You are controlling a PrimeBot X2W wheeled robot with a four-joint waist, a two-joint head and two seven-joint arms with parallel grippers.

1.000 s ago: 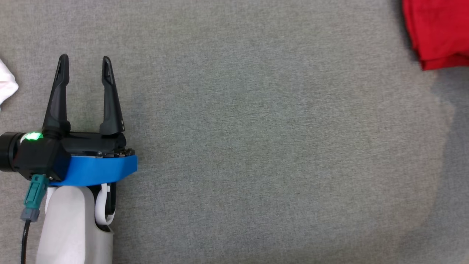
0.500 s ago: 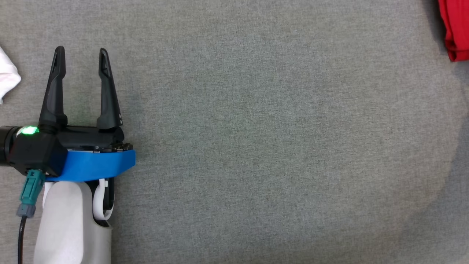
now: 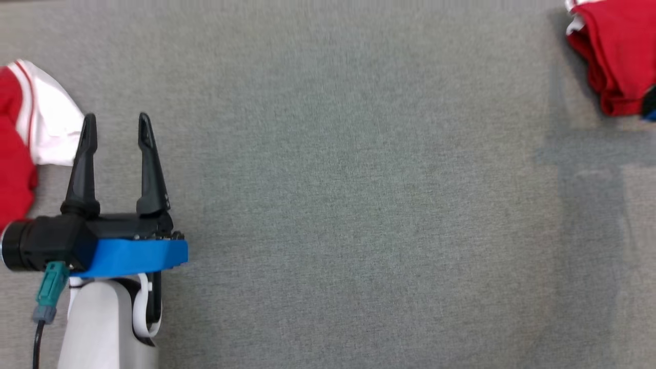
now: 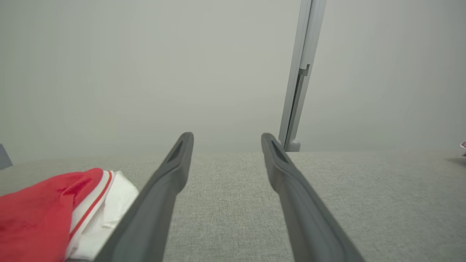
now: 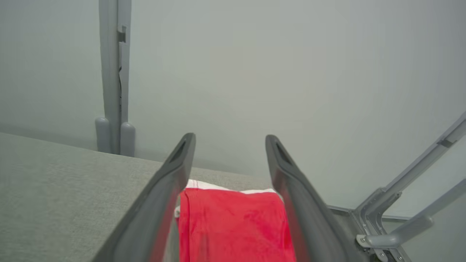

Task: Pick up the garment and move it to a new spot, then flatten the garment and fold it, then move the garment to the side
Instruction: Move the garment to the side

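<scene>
Right gripper (image 5: pixel 229 138) first: its fingers are seen spread wide, with nothing pinched. Below the gap lies the garment (image 5: pixel 233 225), red with a white trim at its far end, laid as a neat folded stack on the table (image 5: pixel 54 182), close to the table's edge. No finger rests against the cloth, as the gripper is held well above it.

Over to the left gripper (image 3: pixel 117 120): its fingers are spread too, nothing is gripped, and it is held over grey table. Just beside its left finger another garment (image 3: pixel 31 128) is spotted, red with a white, red-striped band and crumpled rather than folded. Contact there is not made either.

From the head, the folded garment is found in the top right corner, well apart from the left gripper, with the table stretched between them.

Progress, as judged: picking up, flattening and folding are taken as done, since layered folded edges are shown. The move to the side looks done or nearly so, the stack being parked at the edge under open fingers. Only the right arm's withdrawal seems left.

As for containers, no bin or tray is in use: both garments are borne directly by the table.
</scene>
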